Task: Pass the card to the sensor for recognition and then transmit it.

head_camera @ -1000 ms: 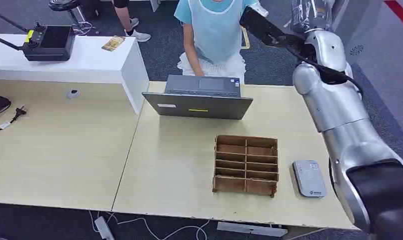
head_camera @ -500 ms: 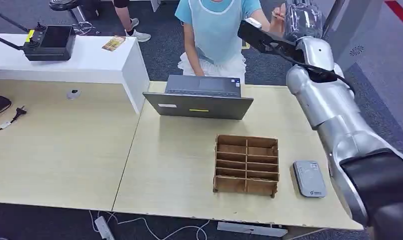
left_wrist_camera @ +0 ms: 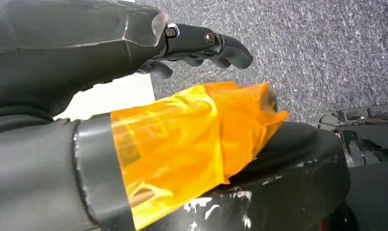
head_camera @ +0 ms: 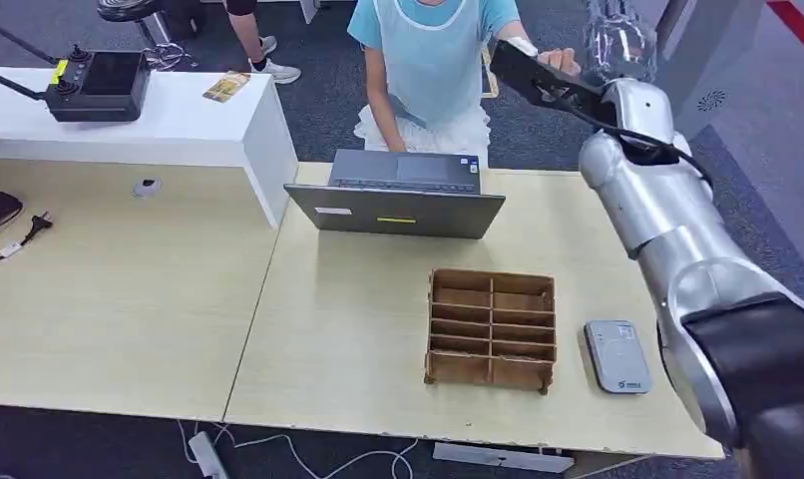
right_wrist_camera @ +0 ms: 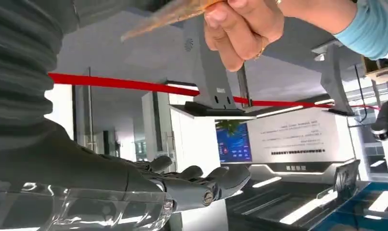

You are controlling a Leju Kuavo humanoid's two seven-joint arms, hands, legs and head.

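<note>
My right hand (head_camera: 617, 38) is raised high beyond the table's far right corner, in front of a person in a light blue top (head_camera: 428, 50). In the right wrist view the person's hand (right_wrist_camera: 245, 26) pinches a thin brownish card (right_wrist_camera: 165, 14) and holds it up at the top of the view. The dark fingers (right_wrist_camera: 201, 185) of my right hand (right_wrist_camera: 134, 192) are stretched out well away from the card, with nothing in them. The grey card sensor (head_camera: 617, 356) lies flat near the table's front right edge. My left hand (left_wrist_camera: 182, 43) hangs over grey carpet, fingers extended and holding nothing.
A brown cardboard divider box (head_camera: 491, 329) stands just left of the sensor. An open laptop (head_camera: 398, 195) sits at the far edge of the wooden table (head_camera: 348, 339). A white counter (head_camera: 179, 125) with a black controller (head_camera: 99, 85) is at the back left.
The person's hand has come up to my raised right hand with the card. My right arm has shifted slightly down.
</note>
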